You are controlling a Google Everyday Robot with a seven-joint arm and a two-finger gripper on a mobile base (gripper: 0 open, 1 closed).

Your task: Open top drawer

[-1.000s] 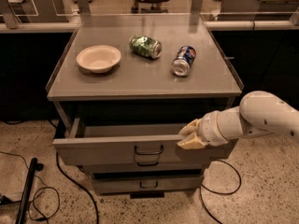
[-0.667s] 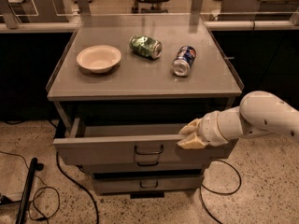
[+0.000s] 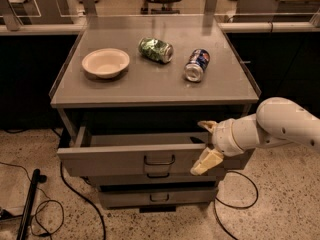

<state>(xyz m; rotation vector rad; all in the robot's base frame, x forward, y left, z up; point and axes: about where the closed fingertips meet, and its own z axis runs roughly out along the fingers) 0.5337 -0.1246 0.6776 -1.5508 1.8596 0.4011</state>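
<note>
The top drawer (image 3: 115, 160) is pulled out from under the grey cabinet top, and its dark inside shows behind the front panel. Its dark loop handle (image 3: 159, 160) sits at the panel's centre. My gripper (image 3: 205, 145) is at the right part of the drawer front, to the right of the handle. Its cream fingers are spread apart: one (image 3: 207, 126) is above the panel's top edge and the other (image 3: 205, 163) is in front of the panel. My white arm reaches in from the right.
On the cabinet top (image 3: 150, 86) are a cream bowl (image 3: 105, 62), a crushed green can (image 3: 155, 49) and a blue can (image 3: 197, 65) on its side. Two lower drawers (image 3: 158, 196) are shut. Black cables (image 3: 75, 199) lie on the floor left and right.
The gripper's fingers have spread wider apart at the drawer front. The drawer stays pulled out in the same place.
</note>
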